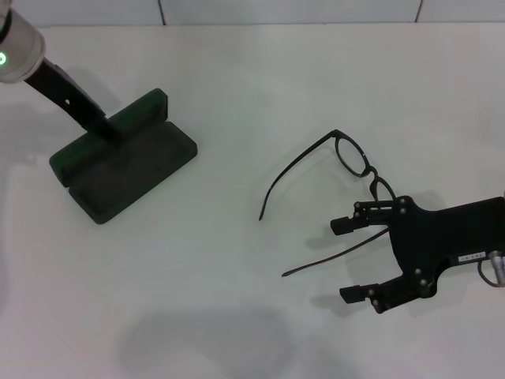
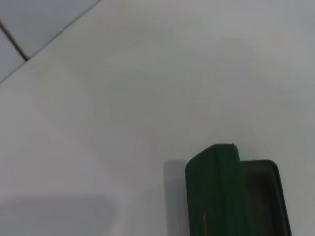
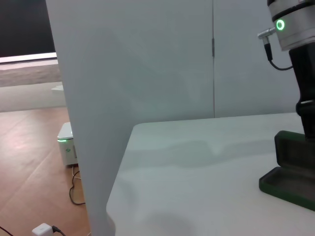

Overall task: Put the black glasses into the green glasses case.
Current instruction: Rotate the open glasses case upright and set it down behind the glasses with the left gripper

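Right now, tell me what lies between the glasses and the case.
Only bare table between the black glasses and the open green glasses case, per the head view.

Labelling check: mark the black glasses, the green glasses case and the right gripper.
black glasses (image 1: pixel 352 155): head view, far lens rim.
green glasses case (image 1: pixel 130 175): head view, open tray lining.
right gripper (image 1: pixel 345 260): head view, midway between open fingertips.

Matt surfaces, with few glossy parts

The table (image 1: pixel 237 300) is seen as smooth, matt white; the green glasses case (image 1: pixel 118 162) is given a dull dark-green shell, and its lining (image 1: pixel 126 170) is read as felt-like grey cloth. The black glasses (image 1: pixel 331 170) are formed of thin, slightly shiny black plastic. The right gripper (image 1: pixel 351 259) is finished in matt black plastic, its screws in metal.
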`<action>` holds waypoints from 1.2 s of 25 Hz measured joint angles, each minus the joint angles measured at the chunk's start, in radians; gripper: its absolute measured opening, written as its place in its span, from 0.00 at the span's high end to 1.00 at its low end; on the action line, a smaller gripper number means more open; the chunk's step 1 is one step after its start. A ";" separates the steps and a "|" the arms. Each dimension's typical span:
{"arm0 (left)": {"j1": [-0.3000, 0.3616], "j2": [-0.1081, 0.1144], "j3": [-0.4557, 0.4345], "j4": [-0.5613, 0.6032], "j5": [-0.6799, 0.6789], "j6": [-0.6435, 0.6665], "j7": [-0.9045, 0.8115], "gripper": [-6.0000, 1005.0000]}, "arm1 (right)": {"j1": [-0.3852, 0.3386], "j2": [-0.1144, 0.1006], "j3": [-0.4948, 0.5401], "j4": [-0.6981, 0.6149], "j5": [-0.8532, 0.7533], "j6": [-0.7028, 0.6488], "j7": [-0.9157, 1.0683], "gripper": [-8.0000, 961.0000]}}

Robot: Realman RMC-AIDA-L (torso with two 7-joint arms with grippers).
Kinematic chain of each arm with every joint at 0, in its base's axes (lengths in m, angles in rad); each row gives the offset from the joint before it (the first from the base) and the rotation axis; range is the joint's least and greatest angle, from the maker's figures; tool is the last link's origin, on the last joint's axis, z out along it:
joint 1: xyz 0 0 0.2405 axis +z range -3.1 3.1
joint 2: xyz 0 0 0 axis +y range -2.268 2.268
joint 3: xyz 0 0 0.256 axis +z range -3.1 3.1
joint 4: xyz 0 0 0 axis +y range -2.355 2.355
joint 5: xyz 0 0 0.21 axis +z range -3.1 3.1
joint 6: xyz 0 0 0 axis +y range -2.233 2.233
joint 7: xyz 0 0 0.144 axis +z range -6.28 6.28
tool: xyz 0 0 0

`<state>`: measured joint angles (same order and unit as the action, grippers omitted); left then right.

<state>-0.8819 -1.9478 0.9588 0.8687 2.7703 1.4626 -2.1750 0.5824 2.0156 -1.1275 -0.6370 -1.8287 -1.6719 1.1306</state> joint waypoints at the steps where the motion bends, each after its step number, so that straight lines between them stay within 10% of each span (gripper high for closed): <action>1: 0.001 -0.002 0.003 0.001 0.001 0.000 0.009 0.29 | 0.000 0.000 0.000 0.000 0.000 0.001 0.000 0.09; 8: 0.000 -0.007 0.027 0.001 0.004 -0.001 0.019 0.30 | -0.004 0.000 0.000 -0.001 0.000 0.022 0.000 0.09; 16: 0.000 -0.009 0.028 0.006 0.005 -0.021 0.020 0.77 | -0.004 0.000 0.000 -0.001 0.000 0.027 0.000 0.09; 24: 0.004 -0.018 0.033 0.075 -0.062 0.001 0.082 0.78 | -0.005 0.000 0.000 -0.001 0.003 0.028 -0.001 0.09; 30: -0.021 -0.076 0.077 0.130 -0.107 -0.044 0.203 0.77 | -0.006 0.000 0.000 -0.001 0.003 0.021 0.000 0.09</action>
<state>-0.9029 -2.0233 1.0357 0.9989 2.6632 1.4182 -1.9722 0.5762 2.0157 -1.1274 -0.6381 -1.8261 -1.6511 1.1302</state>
